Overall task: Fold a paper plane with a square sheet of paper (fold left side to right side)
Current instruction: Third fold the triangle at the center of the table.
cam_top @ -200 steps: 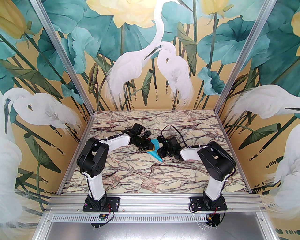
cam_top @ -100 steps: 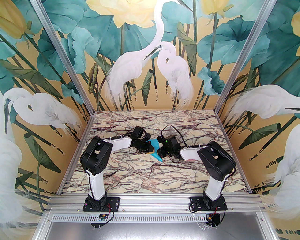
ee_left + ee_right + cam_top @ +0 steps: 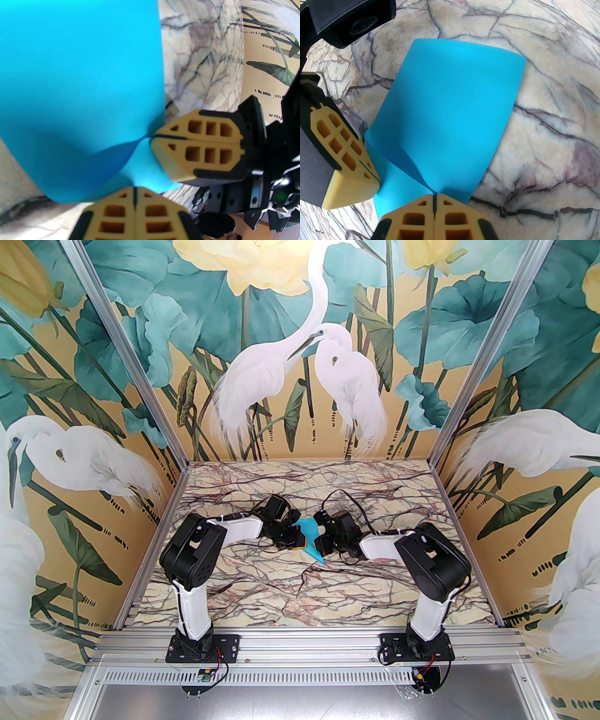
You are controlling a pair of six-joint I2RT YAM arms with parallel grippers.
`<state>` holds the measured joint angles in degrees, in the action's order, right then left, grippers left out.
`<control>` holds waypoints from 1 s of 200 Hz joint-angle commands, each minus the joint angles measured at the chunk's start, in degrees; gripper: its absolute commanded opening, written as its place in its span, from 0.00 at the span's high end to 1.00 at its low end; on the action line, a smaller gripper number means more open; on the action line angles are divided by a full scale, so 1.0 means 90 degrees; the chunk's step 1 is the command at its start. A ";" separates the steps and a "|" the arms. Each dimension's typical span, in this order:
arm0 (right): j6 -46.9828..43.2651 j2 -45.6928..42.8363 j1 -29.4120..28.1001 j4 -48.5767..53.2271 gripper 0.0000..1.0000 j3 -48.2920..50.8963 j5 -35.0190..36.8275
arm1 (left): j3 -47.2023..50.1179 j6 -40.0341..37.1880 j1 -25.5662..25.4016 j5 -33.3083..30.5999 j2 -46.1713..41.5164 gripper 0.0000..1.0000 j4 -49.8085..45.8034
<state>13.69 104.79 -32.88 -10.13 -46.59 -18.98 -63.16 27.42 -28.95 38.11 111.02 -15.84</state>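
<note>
1. Over the last second your left arm has moved slightly toward the front. It has slid along the fold of the square sheet of paper, which has stayed in place.
2. Your left gripper is closed and pressing on the sheet's fold. In its wrist view the tan fingers meet, with the blue paper beneath them.
3. Your right gripper is clamped on the sheet, its fingers closed over a puckered edge.
4. The paper bows between the two grippers over the middle of the marble-patterned table, its surface plain turquoise-blue.
5. Painted egrets and teal leaves cover the walls behind your workspace.
</note>
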 commanded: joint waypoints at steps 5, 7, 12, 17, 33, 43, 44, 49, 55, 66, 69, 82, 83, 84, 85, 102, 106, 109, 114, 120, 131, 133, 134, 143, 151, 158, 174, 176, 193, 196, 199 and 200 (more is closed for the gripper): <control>-0.0079 0.0222 0.0026 0.0596 1.00 0.0049 0.0107 | 0.0141 -0.0103 -0.0018 -0.0133 0.0163 1.00 0.0107; -0.0077 0.0224 0.0029 0.0598 1.00 0.0049 0.0107 | 0.0142 -0.0111 -0.0016 -0.0133 0.0171 1.00 0.0101; -0.0076 0.0224 0.0028 0.0598 1.00 0.0040 0.0102 | 0.0137 -0.0112 -0.0016 -0.0138 0.0188 1.00 0.0106; -0.0081 0.0227 0.0031 0.0600 1.00 0.0048 0.0107 | 0.0142 -0.0109 -0.0016 -0.0151 0.0203 1.00 0.0122; -0.0077 0.0212 0.0031 0.0599 1.00 0.0047 0.0112 | 0.0172 -0.0107 -0.0016 -0.0208 0.0223 1.00 0.0140; -0.0073 0.0203 0.0031 0.0600 1.00 0.0040 0.0117 | 0.0195 -0.0108 -0.0016 -0.0248 0.0241 1.00 0.0167; -0.0070 0.0203 0.0031 0.0604 1.00 0.0040 0.0117 | 0.0198 -0.0108 -0.0016 -0.0254 0.0242 1.00 0.0162; -0.0062 0.0200 0.0031 0.0589 1.00 0.0039 0.0117 | 0.0209 -0.0108 -0.0016 -0.0259 0.0261 1.00 0.0160; -0.0048 0.0184 0.0031 0.0589 1.00 0.0026 0.0117 | 0.0208 -0.0108 -0.0016 -0.0284 0.0272 1.00 0.0158; -0.0021 0.0153 0.0028 0.0631 1.00 -0.0017 0.0127 | 0.0220 -0.0103 -0.0016 -0.0321 0.0298 1.00 0.0161; -0.0011 0.0131 0.0030 0.0635 1.00 -0.0033 0.0132 | 0.0219 -0.0109 -0.0016 -0.0330 0.0304 1.00 0.0163; 0.0034 0.0017 0.0030 0.0681 0.96 -0.0103 0.0158 | 0.0240 -0.0127 -0.0016 -0.0408 0.0328 1.00 0.0143; 0.0038 0.0012 0.0031 0.0684 0.96 -0.0105 0.0167 | 0.0235 -0.0127 -0.0016 -0.0412 0.0329 1.00 0.0141; 0.0049 -0.0001 0.0031 0.0690 0.95 -0.0106 0.0171 | 0.0242 -0.0127 -0.0016 -0.0419 0.0335 1.00 0.0139; 0.0055 -0.0007 0.0031 0.0693 0.95 -0.0116 0.0178 | 0.0241 -0.0132 -0.0016 -0.0422 0.0337 1.00 0.0134; 0.0168 -0.0249 0.0045 0.0742 0.85 -0.0211 0.0247 | 0.0269 -0.0146 -0.0017 -0.0511 0.0378 1.00 0.0101; 0.0195 -0.0312 0.0057 0.0754 0.83 -0.0231 0.0258 | 0.0288 -0.0146 -0.0016 -0.0527 0.0388 1.00 0.0098; 0.0214 -0.0360 0.0067 0.0773 0.81 -0.0248 0.0271 | 0.0296 -0.0147 -0.0016 -0.0524 0.0397 1.00 0.0099; 0.0256 -0.0435 0.0093 0.0798 0.77 -0.0272 0.0286 | 0.0311 -0.0155 -0.0016 -0.0523 0.0409 1.00 0.0102; 0.0314 -0.0543 0.0113 0.0840 0.73 -0.0290 0.0317 | 0.0325 -0.0139 -0.0016 -0.0534 0.0421 1.00 0.0091; 0.0405 -0.0745 0.0158 0.0988 0.68 -0.0320 0.0342 | 0.0372 -0.0139 -0.0016 -0.0533 0.0418 1.00 0.0111; 0.0415 -0.0784 0.0172 0.1030 0.66 -0.0326 0.0349 | 0.0375 -0.0144 -0.0016 -0.0533 0.0418 1.00 0.0112; 0.0423 -0.0804 0.0175 0.1039 0.66 -0.0334 0.0355 | 0.0381 -0.0145 -0.0016 -0.0533 0.0418 1.00 0.0111; 0.0463 -0.0981 0.0186 0.1267 0.63 -0.0368 0.0370 | 0.0387 -0.0147 -0.0016 -0.0533 0.0421 1.00 0.0104; 0.0511 -0.1146 0.0179 0.1460 0.62 -0.0359 0.0340 | 0.0391 -0.0163 -0.0016 -0.0532 0.0410 1.00 0.0092; 0.0604 -0.1292 0.0180 0.1615 0.62 -0.0333 0.0279 | 0.0391 -0.0173 -0.0016 -0.0524 0.0401 1.00 0.0085; 0.0908 -0.1584 0.0182 0.2016 0.70 -0.0286 0.0010 | 0.0405 -0.0157 -0.0016 -0.0505 0.0382 1.00 0.0090; 0.0956 -0.1609 0.0178 0.2066 0.72 -0.0281 -0.0020 | 0.0406 -0.0159 -0.0016 -0.0504 0.0372 1.00 0.0097; 0.1385 -0.1800 0.0112 0.2448 0.88 -0.0273 -0.0420 | 0.0402 -0.0157 -0.0016 -0.0528 0.0360 1.00 0.0061; 0.1458 -0.1824 0.0097 0.2503 0.91 -0.0273 -0.0487 | 0.0397 -0.0165 -0.0016 -0.0524 0.0352 1.00 0.0058; 0.1534 -0.1842 0.0070 0.2553 0.93 -0.0275 -0.0527 | 0.0396 -0.0158 -0.0016 -0.0528 0.0351 1.00 0.0065; 0.1554 -0.1845 0.0065 0.2572 0.94 -0.0284 -0.0547 | 0.0396 -0.0157 -0.0016 -0.0531 0.0350 1.00 0.0063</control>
<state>21.19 90.06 -31.18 5.58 -48.34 -19.05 -61.47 27.22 -28.95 37.41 112.25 -13.87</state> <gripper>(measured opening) 0.144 0.067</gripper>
